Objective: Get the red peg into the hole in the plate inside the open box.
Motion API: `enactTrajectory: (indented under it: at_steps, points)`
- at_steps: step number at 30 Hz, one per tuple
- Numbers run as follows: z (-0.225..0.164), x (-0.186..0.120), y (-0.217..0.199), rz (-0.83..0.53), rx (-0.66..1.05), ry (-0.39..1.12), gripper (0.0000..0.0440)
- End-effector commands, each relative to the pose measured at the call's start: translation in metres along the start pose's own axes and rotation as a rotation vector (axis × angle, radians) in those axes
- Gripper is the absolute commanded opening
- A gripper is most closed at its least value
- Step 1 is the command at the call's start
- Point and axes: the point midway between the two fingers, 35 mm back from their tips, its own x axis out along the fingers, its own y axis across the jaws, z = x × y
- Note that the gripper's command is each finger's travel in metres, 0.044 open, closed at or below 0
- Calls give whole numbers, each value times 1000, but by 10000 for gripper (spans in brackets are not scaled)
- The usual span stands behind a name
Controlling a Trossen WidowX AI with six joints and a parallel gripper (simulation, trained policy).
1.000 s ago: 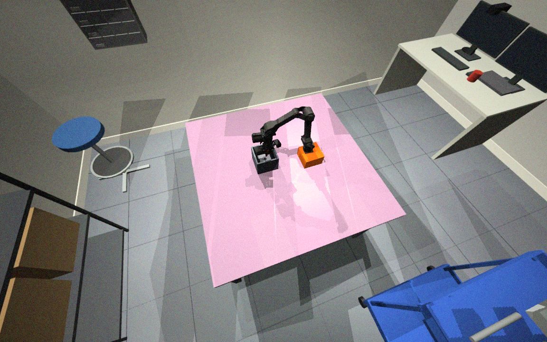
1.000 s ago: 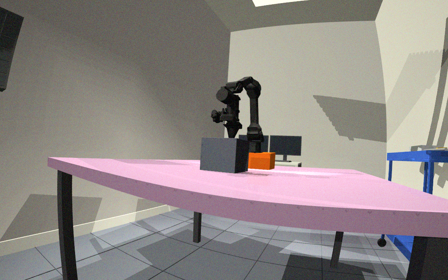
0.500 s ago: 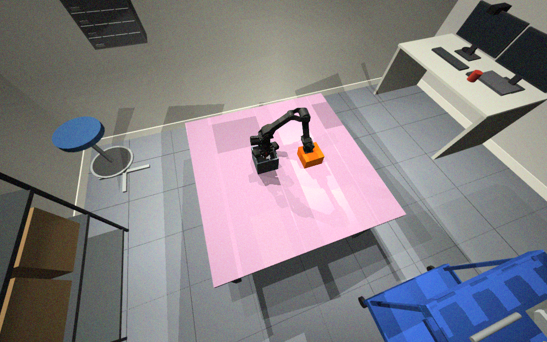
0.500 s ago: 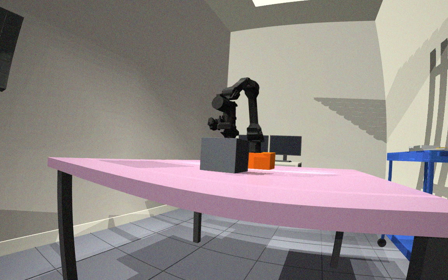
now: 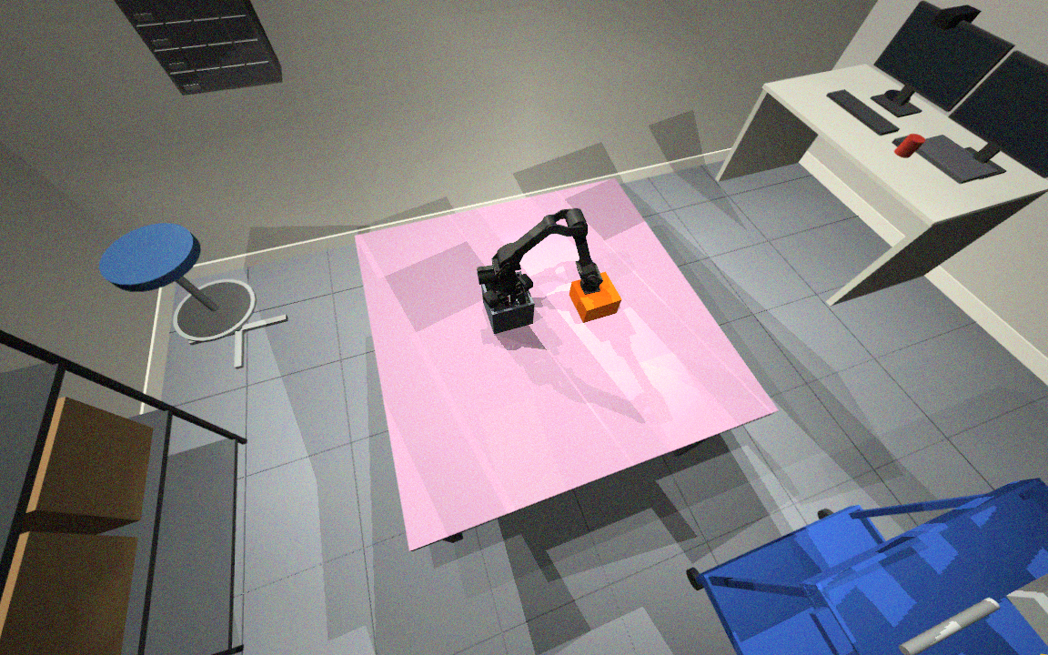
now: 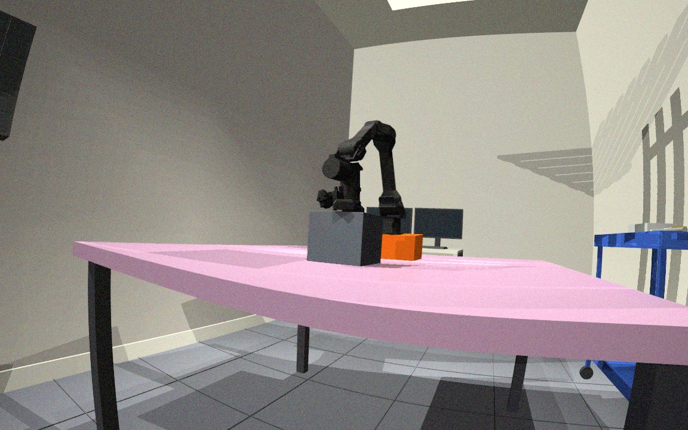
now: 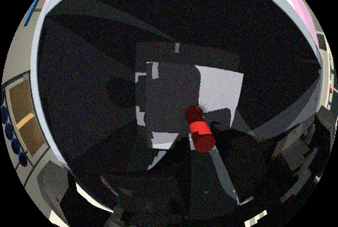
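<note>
The open grey box (image 5: 514, 319) (image 6: 334, 237) (image 7: 34, 61) stands on the pink table. My gripper (image 7: 198, 128) reaches down inside it; in the exterior view the box wall hides the fingers. In the wrist view the fingers stand slightly apart, one on each side of the red peg (image 7: 199, 127), with gaps showing beside it, so the gripper is open a little. The peg stands on end at the light plate (image 7: 222, 87) at the bottom, its lower end at the hole, of which a sliver of rim shows. How deep it sits cannot be told.
The arm's base stands on an orange block (image 5: 599, 305) (image 6: 402, 246) beside the box on the pink table (image 5: 470, 456) (image 6: 442, 299). The box walls surround the gripper closely. A desk with monitors, a blue cart (image 5: 919, 561), a stool and shelving stand away from the table.
</note>
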Motion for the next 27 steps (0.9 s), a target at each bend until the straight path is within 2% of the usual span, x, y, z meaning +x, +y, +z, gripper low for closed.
enactTrajectory:
  at_steps: [1,6,27]
  points:
    - [0,-1,1,-5,-6,17,102]
    - [2,-10,6,-2,11,69,154]
    - [10,-48,16,58,91,260,221]
